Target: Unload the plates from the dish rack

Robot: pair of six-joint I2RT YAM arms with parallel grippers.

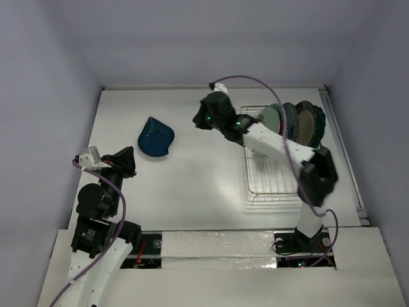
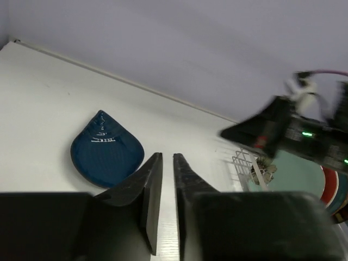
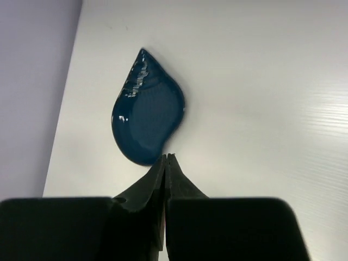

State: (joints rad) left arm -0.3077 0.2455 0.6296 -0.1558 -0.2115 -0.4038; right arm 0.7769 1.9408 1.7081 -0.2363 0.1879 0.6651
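Lying flat on the white table (image 1: 192,192), left of centre, the blue shell plate (image 1: 156,138) is shown well apart from the wire rack (image 1: 271,176) at the right. Several round plates (image 1: 299,123) are stood on edge at the rack's far end. The front one is partly covered by the right arm (image 1: 275,142), which is stretched across the rack. The right gripper (image 3: 167,157) is pressed shut on nothing and pointed at the shell plate. The left gripper (image 2: 167,157) is parted by a narrow slit, empty, near the plate.
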